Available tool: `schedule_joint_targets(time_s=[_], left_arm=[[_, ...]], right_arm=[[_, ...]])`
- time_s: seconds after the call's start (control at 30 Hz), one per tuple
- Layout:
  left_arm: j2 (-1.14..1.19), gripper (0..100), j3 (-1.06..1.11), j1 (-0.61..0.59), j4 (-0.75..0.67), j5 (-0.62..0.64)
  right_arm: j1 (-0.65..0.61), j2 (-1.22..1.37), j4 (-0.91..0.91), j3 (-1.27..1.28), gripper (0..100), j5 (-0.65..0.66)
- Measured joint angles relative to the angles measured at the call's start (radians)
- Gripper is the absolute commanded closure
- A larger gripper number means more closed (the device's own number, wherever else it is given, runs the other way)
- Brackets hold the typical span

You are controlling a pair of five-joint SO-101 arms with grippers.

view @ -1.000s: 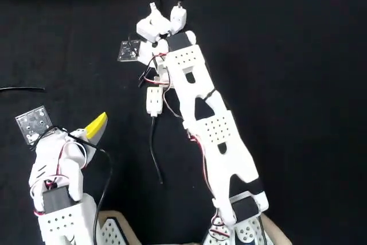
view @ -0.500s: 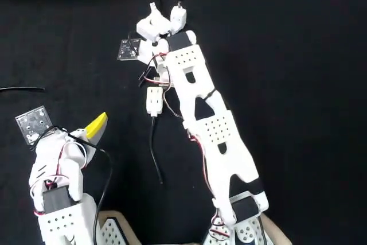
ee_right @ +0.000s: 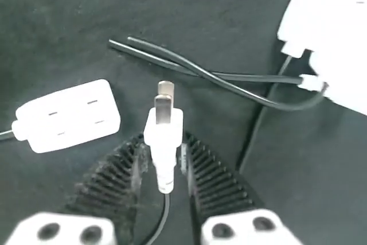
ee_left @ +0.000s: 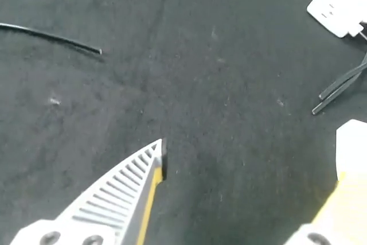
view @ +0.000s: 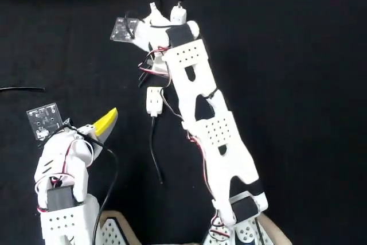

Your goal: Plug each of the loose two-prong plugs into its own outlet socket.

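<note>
Two prongs of the plug (ee_right: 164,120) stuck out past the right gripper (ee_right: 162,144), clenched on its body at the far middle of the table (view: 298,84). To seat it well, the blades likely needed turning parallel to a slot pair of the outlet socket (ee_right: 66,116) close by, then a straight push, since the loose socket could slide. Crossed black cables (ee_right: 229,76) lay just beyond the prongs; the left gripper (ee_left: 252,153), released and empty, hovered near left, well apart.
</note>
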Motion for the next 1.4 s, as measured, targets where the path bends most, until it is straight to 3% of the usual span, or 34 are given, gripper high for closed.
schedule_joint_targets(time_s=[0.27, 0.67, 1.03, 1.4], left_arm=[[0.000, 55, 0.000, 0.008, -0.075, 0.002], [0.000, 55, 0.000, 0.018, -0.181, 0.164], [-0.009, 55, 0.000, 0.017, -0.181, 0.167], [-0.009, 55, 0.000, 0.015, -0.181, 0.167]], right_arm=[[-0.075, -0.046, 0.003, 0.026, 98.6, -0.037], [-0.308, -0.267, 0.003, 0.453, 98.6, -0.121], [-0.364, -0.431, 0.003, 0.522, 98.6, -0.273], [-0.391, -0.566, 0.003, 0.640, 98.6, -0.293]])
